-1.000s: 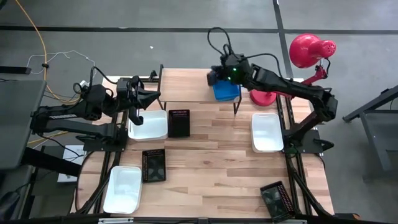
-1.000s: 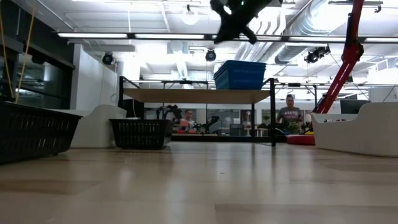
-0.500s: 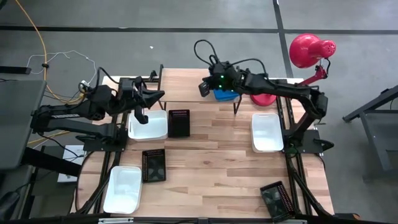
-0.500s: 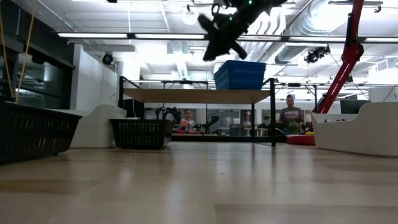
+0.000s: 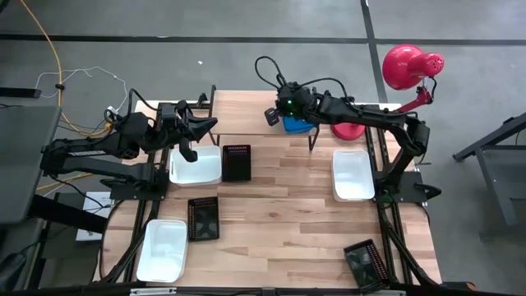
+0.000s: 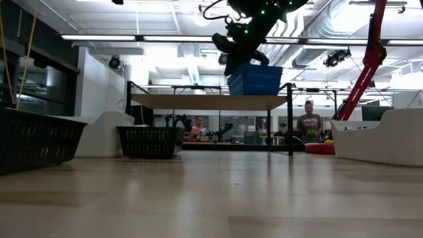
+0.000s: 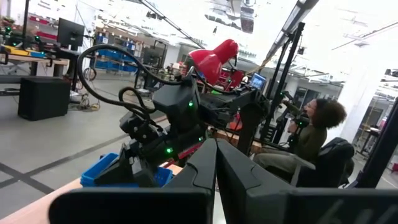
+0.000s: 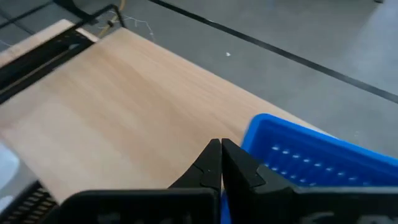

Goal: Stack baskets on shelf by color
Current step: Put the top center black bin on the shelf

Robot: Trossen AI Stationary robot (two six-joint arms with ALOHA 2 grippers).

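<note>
While the left arm waits at the table's left edge, we watch the right gripper [image 5: 273, 113] finish a short swing: a second ago it hung over the blue basket [image 5: 297, 124], and now it has slid off that basket's left end and come lower, so it hovers over the bare plank of the shelf [image 5: 242, 111]. Its fingers are pressed together with nothing between them, plain in the right wrist view, where the pinched tips [image 8: 219, 163] sit just beside the blue rim [image 8: 292, 143]. The left gripper [image 5: 197, 130] is clenched and empty too, poised near the white basket [image 5: 197, 164] and the black basket [image 5: 237, 162].

What does that mean for us? We judge blue is placed, and the rest remains: the basket stands on the shelf's right part, white and black ones all down on the table.

Materials now. The blue bin is bright, rigid-looking plastic with rows of small slots in its wall. The shelf top is pale, smooth-grained wood on thin black legs. The white bins are shallow, glossy and round-cornered; the black ones are smaller and slotted like grilles.
</note>
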